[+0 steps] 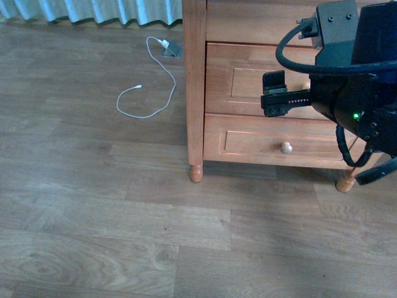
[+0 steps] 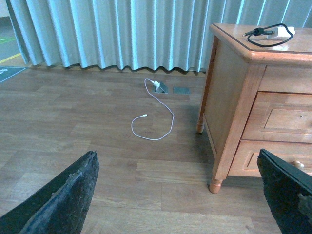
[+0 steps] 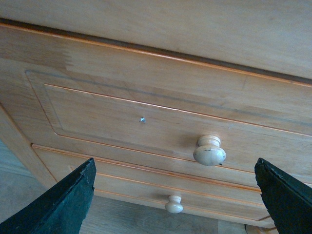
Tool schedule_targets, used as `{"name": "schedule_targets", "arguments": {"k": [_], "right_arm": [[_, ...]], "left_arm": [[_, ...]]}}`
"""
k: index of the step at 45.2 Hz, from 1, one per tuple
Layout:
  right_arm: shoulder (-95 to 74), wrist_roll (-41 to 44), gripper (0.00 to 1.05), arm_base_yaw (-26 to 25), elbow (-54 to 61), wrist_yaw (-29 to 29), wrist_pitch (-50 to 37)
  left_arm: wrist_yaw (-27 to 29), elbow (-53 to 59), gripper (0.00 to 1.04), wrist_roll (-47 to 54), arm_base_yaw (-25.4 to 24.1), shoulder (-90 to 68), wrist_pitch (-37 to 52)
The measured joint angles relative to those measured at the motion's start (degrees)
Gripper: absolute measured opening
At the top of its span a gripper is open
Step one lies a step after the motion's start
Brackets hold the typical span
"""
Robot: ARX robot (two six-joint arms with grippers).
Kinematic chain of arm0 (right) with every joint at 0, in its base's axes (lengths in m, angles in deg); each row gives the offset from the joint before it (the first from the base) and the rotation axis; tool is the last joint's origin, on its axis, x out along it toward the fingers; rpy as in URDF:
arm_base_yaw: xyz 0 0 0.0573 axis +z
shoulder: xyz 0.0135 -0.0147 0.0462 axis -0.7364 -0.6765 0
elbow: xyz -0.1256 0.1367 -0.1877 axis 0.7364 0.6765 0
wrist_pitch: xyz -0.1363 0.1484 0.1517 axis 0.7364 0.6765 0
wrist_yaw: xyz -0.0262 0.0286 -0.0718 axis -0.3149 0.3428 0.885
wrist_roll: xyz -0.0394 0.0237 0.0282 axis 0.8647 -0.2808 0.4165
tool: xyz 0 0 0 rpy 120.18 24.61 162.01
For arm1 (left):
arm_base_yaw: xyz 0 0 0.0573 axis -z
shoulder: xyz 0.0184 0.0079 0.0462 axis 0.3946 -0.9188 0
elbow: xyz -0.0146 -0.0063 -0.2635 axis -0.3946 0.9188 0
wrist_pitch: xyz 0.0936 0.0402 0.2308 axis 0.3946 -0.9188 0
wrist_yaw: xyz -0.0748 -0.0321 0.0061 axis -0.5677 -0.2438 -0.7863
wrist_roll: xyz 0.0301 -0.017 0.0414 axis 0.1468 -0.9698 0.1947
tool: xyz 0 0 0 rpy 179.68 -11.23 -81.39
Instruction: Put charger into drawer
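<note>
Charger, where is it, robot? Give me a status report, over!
Left gripper open, empty. Right gripper open, aimed at knob of the drawer, which is shut. Charger on cabinet top, untouched. Nothing in the way.

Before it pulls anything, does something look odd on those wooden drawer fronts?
The taller light-brown wooden drawer has a bare metal screw tip beside its round pale knob; a second knob may be missing.

White charger (image 2: 282, 32) lies atop cabinet (image 2: 229, 87); drawer (image 3: 122, 126) closed.
</note>
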Motion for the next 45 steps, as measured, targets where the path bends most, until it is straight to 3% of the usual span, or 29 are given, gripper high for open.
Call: {"name": "schedule_targets", "arguments": {"k": [24,45], "right_arm": [[-11.65,-1.25,0.96,-2.60,-12.07,2.19,1.11],[-12.63,-1.29,0.96,-3.02,-13.51,2.95,1.73]], "left_arm": [[0.00,0.00,0.99,0.00,0.00,0.00,0.00],[0.00,0.00,0.99,0.00,0.00,0.00,0.00]]}}
